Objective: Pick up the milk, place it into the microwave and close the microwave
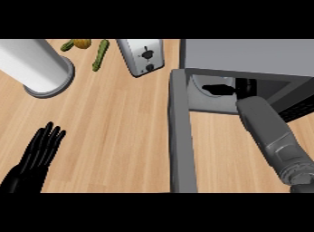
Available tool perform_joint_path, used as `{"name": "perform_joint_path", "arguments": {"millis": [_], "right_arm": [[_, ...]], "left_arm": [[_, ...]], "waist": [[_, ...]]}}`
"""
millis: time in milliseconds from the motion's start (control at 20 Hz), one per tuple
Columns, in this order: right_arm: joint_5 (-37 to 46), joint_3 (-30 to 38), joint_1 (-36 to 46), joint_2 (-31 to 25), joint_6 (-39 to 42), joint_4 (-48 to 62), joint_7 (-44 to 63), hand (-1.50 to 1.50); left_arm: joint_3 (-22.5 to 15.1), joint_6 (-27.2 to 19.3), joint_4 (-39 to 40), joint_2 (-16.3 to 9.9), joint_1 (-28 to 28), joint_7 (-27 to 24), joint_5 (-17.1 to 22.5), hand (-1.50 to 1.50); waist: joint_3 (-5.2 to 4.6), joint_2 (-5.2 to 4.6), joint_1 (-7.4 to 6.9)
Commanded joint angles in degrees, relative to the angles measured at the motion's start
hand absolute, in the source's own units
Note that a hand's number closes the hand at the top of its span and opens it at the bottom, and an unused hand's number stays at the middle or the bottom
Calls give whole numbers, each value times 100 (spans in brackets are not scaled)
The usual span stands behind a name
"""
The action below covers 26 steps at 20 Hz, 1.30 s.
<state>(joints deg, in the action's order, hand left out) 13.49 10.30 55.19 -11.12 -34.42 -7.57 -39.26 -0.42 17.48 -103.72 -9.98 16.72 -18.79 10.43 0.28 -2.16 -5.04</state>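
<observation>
The grey microwave [253,56] stands at the upper right, its door [183,136] swung open toward me as a long grey slab. My right forearm reaches into the microwave's cavity, where only a dark part of my right hand [218,89] shows above the turntable. The milk is nowhere in view; I cannot tell whether the hand hides it. My left hand [40,152] rests at the lower left above the wooden counter, fingers straight and spread, holding nothing.
A tall white-grey cylinder [35,63] stands at the upper left. A silver toaster [142,56] sits just left of the microwave, with green vegetables [100,55] beside it at the back edge. Bare wooden counter [112,127] lies between my left hand and the door.
</observation>
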Motion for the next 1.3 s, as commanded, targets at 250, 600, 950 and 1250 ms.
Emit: {"name": "perform_joint_path", "arguments": {"millis": [250,600,950,1250], "right_arm": [[-531,538,-702,111,687,-60,-876,-150],[-664,639,-1181,199,1341,-120,-1445,-150],[-801,651,-1774,409,2277,-202,-1823,-150],[-1025,630,-2760,568,3099,-695,-2406,-150]], "left_arm": [[-251,28,119,146,131,-236,-280,-150],[-465,-103,-230,301,59,204,-312,-150],[-484,-219,15,377,-126,163,-540,-150],[-692,-271,-172,520,-8,225,-632,-150]], "waist": [[-10,84,195],[-14,147,318],[-21,180,413],[-27,235,540]]}}
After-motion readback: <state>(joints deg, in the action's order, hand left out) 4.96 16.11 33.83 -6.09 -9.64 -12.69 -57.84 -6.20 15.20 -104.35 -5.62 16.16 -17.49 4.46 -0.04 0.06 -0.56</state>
